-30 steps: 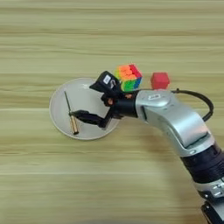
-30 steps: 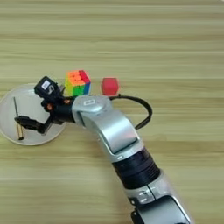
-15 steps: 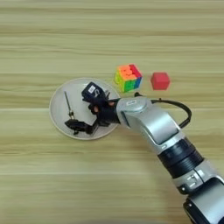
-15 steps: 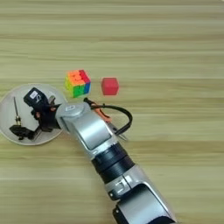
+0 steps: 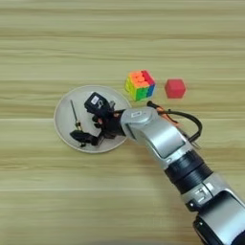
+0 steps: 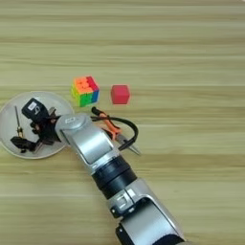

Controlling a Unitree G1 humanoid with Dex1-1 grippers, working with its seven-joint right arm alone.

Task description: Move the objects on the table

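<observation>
**Q:** Looking through the left eye first, what lies where?

**A:** The tool reaches over the plate, beside the screwdriver lying in it. Whether its fingers are spread or pinching anything cannot be told. The puzzle cube and red cube rest apart on the surface.

**Q:** And the right eye?

**A:** The pliers lie on the wood, partly under the forearm and its cable.

**Q:** Risks?

**A:** Probably, a forearm sweep drags the pliers, or the fingers catch the plate rim and tip the screwdriver out.
</observation>
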